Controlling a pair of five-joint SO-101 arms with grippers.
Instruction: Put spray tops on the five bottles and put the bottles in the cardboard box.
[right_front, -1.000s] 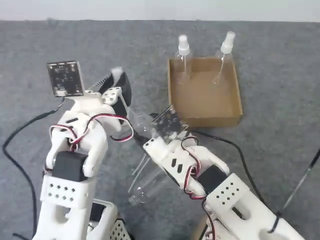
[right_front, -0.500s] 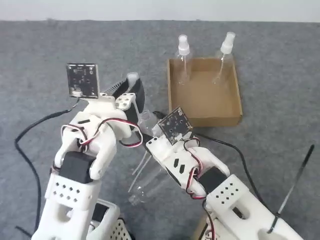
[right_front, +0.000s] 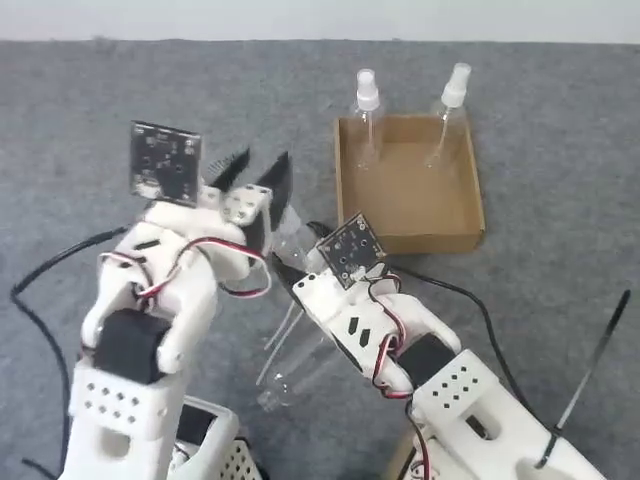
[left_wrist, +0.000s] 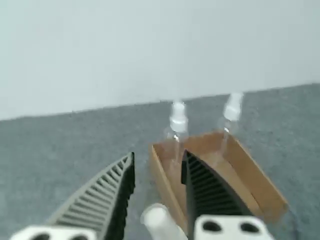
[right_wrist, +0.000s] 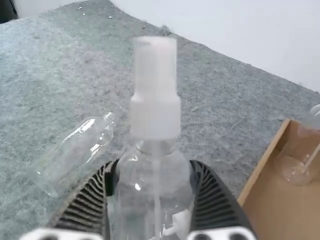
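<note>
The held bottle (right_wrist: 135, 187), clear and with a white spray top (right_wrist: 155, 100) seated on its neck, sits in the right gripper (right_wrist: 155, 167), whose ribbed black jaws close on the body from both sides. In the high view this bottle lies near the middle of the table, its top end pointing toward 11 o'clock. Just beside that end hangs the left gripper (right_front: 265, 155), its pincer partly open and holding nothing. In the left wrist view the white top shows just under the gap between the two jaws, apart from both. The cardboard box (right_front: 410, 240) lies at 2 o'clock from the held bottle, near it, open side up. A capped bottle (right_front: 367, 110) stands upright inside against the box's 12 o'clock wall, toward the 11 o'clock corner. A second capped bottle (right_front: 452, 105) stands at the same wall toward the 1 o'clock corner, leaning a little. An uncapped bottle (right_wrist: 75, 152) lies on its side on the grey carpet (right_front: 120, 90) beyond the right gripper, its neck bare. At 6 o'clock from the held bottle a clear bottle (right_front: 295, 378) lies on the carpet between the two arms; I cannot tell whether it is the same one. The left arm (right_front: 150, 300) comes in from 7 o'clock and the right arm (right_front: 400, 340) from 5 o'clock, both white with red and black wires.
</note>
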